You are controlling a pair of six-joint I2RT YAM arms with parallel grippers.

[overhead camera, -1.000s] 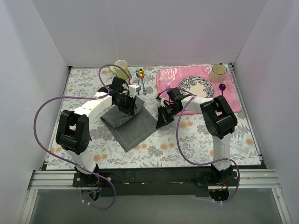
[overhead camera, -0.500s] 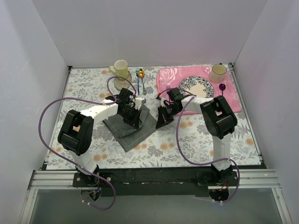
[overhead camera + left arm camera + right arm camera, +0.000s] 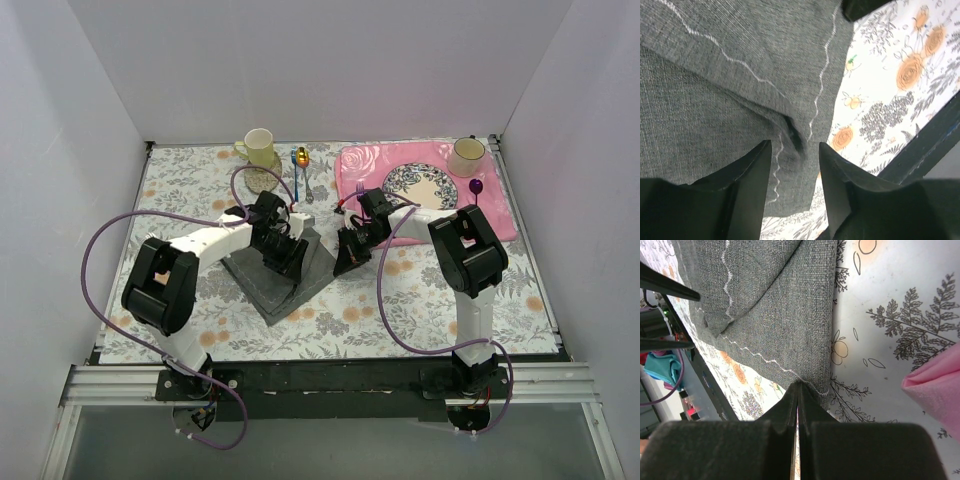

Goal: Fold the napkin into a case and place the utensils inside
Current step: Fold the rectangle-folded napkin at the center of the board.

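Napkin (image 3: 290, 290): dark grey, wavy white stitching, folded over, flat, just left of pink placemat (image 3: 500, 215). Silver fork (image 3: 308, 191) also left of placemat.

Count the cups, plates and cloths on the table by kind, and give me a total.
Cups: 2
Plates: 1
Cloths: 2, the grey napkin and the pink placemat
Total: 5
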